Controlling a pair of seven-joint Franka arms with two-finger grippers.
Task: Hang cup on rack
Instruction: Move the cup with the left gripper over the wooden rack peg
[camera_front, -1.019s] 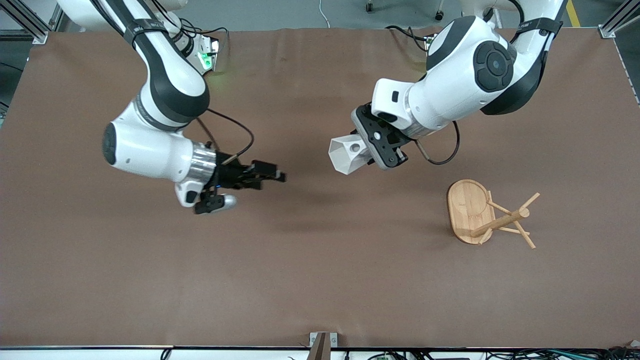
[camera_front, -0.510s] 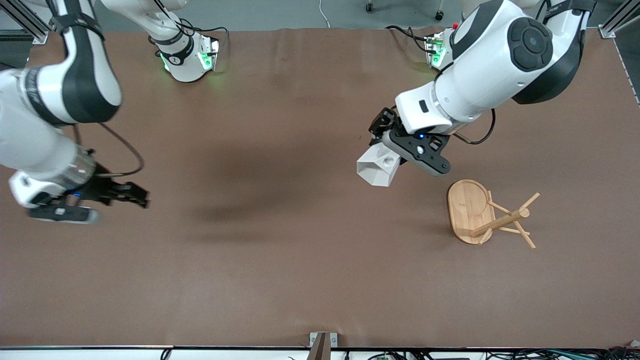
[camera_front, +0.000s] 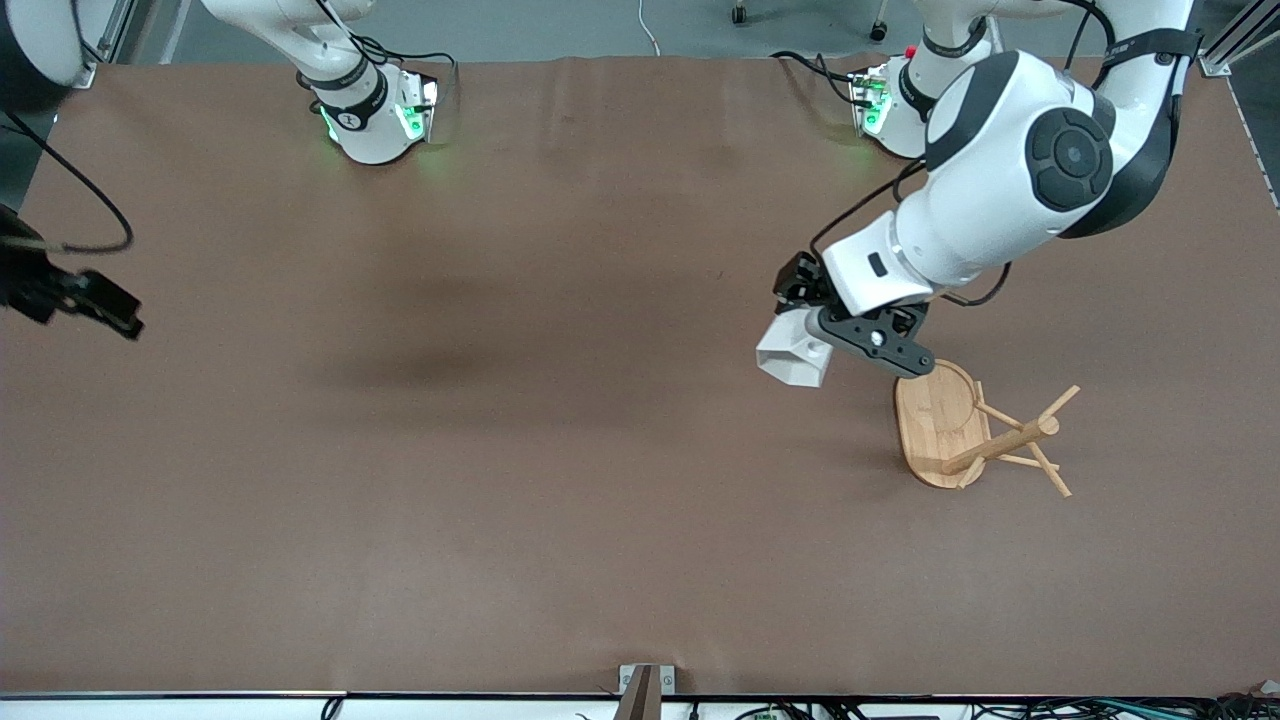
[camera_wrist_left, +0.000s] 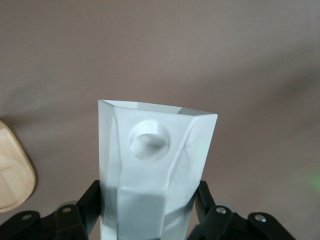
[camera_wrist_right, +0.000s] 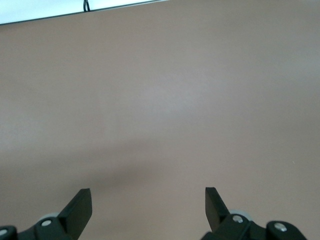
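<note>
My left gripper (camera_front: 815, 345) is shut on the white faceted cup (camera_front: 795, 352) and holds it in the air over the table, beside the rack's base. In the left wrist view the cup (camera_wrist_left: 152, 170) fills the middle between the black fingers (camera_wrist_left: 87, 205), its handle hole facing the camera. The bamboo rack (camera_front: 965, 428) stands at the left arm's end of the table, with an oval base (camera_front: 930, 415), a central post and thin pegs; its base edge shows in the left wrist view (camera_wrist_left: 12, 180). My right gripper (camera_front: 100, 303) is open and empty at the right arm's end of the table, its fingers (camera_wrist_right: 80, 205) spread over bare table.
The brown table (camera_front: 560, 480) carries only the rack. The arm bases (camera_front: 375, 110) stand along the edge farthest from the front camera. A small metal bracket (camera_front: 645, 685) sits at the nearest edge.
My left gripper has carried the cup from the table's middle toward the rack. My right arm has swung away to the right arm's end of the table, its gripper empty.
</note>
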